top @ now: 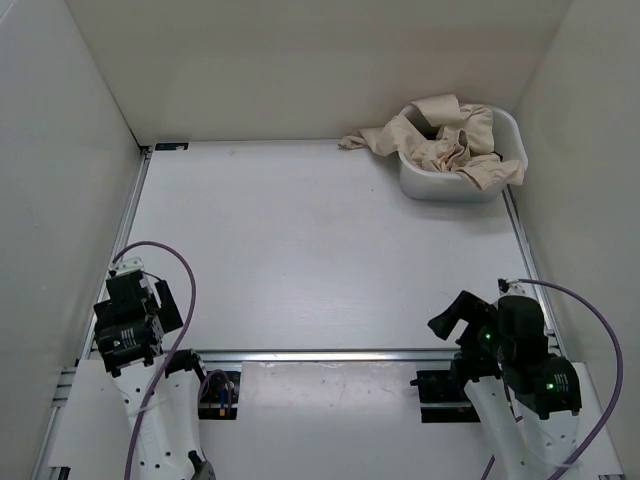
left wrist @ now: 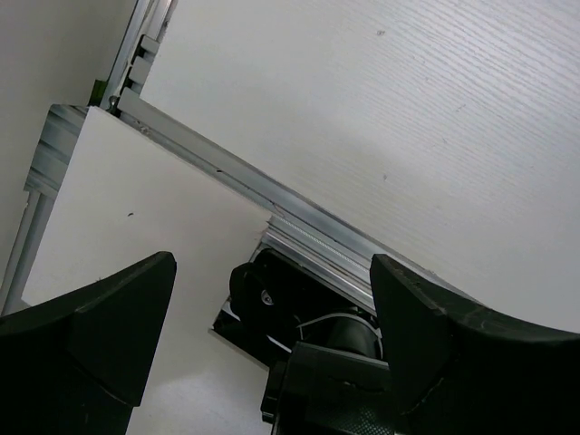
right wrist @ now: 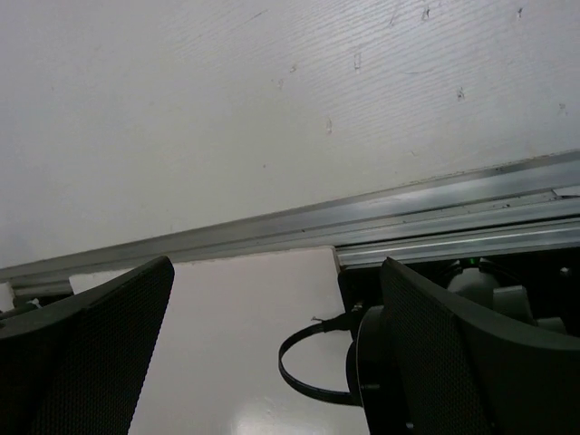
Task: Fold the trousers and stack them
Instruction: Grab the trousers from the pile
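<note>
Both of my pincers sit folded back at the near edge of the table (top: 300, 250), released and holding nothing. Seen from its wrist, my left gripper (left wrist: 272, 263) has its two dark fingers spread wide, with the arm's own base and the aluminium rail (left wrist: 308, 217) showing between them. My right gripper (right wrist: 276, 263) is parted just as wide over that rail, above a black cable loop (right wrist: 304, 362). Well apart from both, in the far right corner, the trousers (top: 440, 140) lie crumpled in a pale tub (top: 440, 187). One beige end spills over the tub's left rim onto the tabletop, and another fold drapes over its right front edge. A purple cable (top: 185, 270) arcs from my left arm.
</note>
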Robot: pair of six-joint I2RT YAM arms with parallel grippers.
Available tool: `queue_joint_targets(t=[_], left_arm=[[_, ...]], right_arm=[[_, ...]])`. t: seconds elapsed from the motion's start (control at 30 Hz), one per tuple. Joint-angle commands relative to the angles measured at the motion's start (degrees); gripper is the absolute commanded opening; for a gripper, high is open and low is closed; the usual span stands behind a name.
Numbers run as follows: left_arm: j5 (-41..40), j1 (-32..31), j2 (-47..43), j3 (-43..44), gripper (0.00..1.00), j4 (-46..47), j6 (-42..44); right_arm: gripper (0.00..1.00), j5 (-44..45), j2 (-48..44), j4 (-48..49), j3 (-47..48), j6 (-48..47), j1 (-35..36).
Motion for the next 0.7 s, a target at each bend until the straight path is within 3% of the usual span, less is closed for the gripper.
queue_joint_targets(t=[0.0,0.07,0.17,0.27,0.4,0.53,0.67], left_arm=[[-2.08,-0.13,-0.39,1.96,1.00,0.62,-0.01],[-7.50,-0.13,0.83,2.48,1.00,5.71,-0.01],[-6.59,-0.13,5.56,7.13,1.00,11.24,-0.01],[0.87,-0.13,11.45,14.50,1.00,14.15,-0.01],[18.86,-0.13,26.98,26.19,1.00,15.30,-0.01],[27.50,-0.13,37.74,35.51,1.00,16.45,-0.01],[29.99,-0.13,42.49,35.53,1.00,21.44,-0.01]], right_arm=[[0.99,0.59,2.09,-4.96,4.12,-3.64,0.35],[0.99,-1.52,6.03,-1.80,6.40,-6.88,0.35],[0.99,-0.75,13.85,5.50,13.34,-10.75,0.35],[0.99,4.43,25.62,12.00,23.00,-12.51,0.35],[0.99,12.25,44.34,19.13,39.07,-15.24,0.35],[0.99,20.08,68.55,20.28,66.26,-15.25,-2.98],[0.99,16.94,84.34,27.28,78.29,-11.39,-8.60]])
